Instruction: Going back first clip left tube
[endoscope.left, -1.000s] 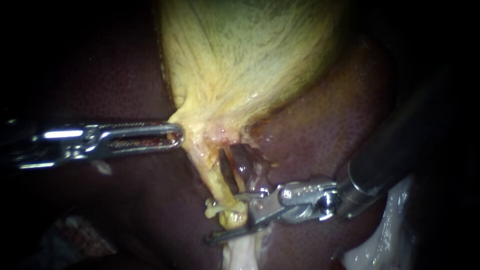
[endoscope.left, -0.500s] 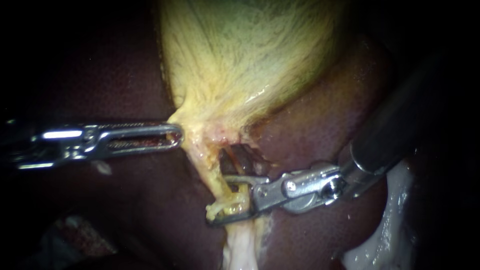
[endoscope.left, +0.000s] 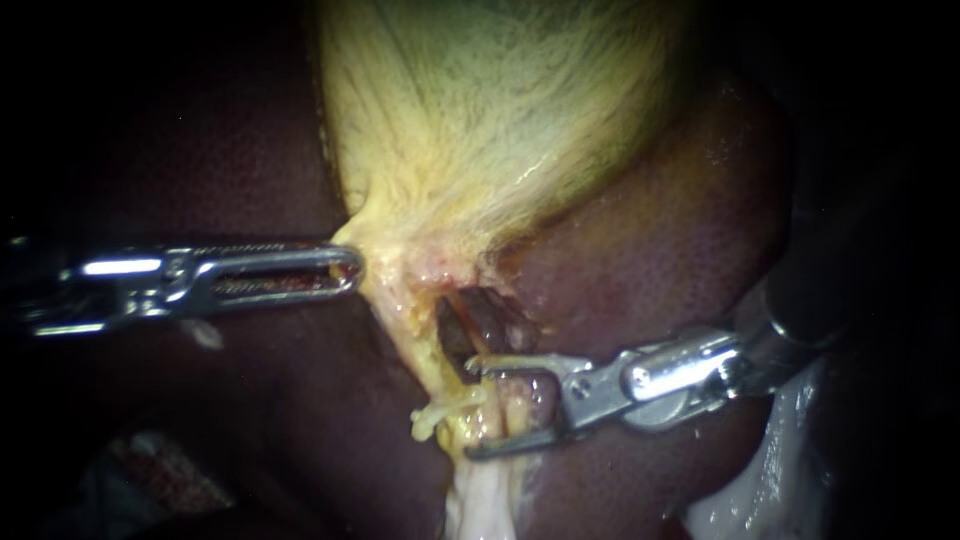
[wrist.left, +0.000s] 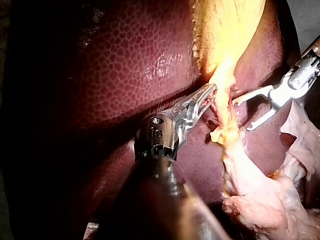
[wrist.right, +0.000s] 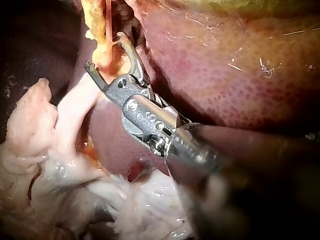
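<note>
Two instruments, one gallbladder (endoscope.left: 480, 120), one liver (endoscope.left: 660, 260) and two tubes are shown. The left instrument (endoscope.left: 355, 268) lies level across the dark liver. Its hand is clenched on the yellowish edge of the gallbladder where it narrows, both jaws pressed together on that tissue. The right instrument (endoscope.left: 471, 410) enters from the right, low over the liver. Its hand is released, the two jaws standing well apart and holding nothing.

The left tube (endoscope.left: 415, 345) is the yellowish strand running down from the gallbladder's narrow end. Its lower part lies at the mouth of the right instrument's released hand, just off the jaw tips. A darker tube (endoscope.left: 483, 318), reddish brown, runs beside it, across a dark gap. One small pale nub (endoscope.left: 428, 420) juts from the left tube's lower end; whether it is a clip cannot be told.

A second ago the right instrument's hand straddled the left tube, its tips past the nub. It has since drawn back toward the right, and the tips now stop short of the nub. The left instrument and both tubes are unchanged.
</note>
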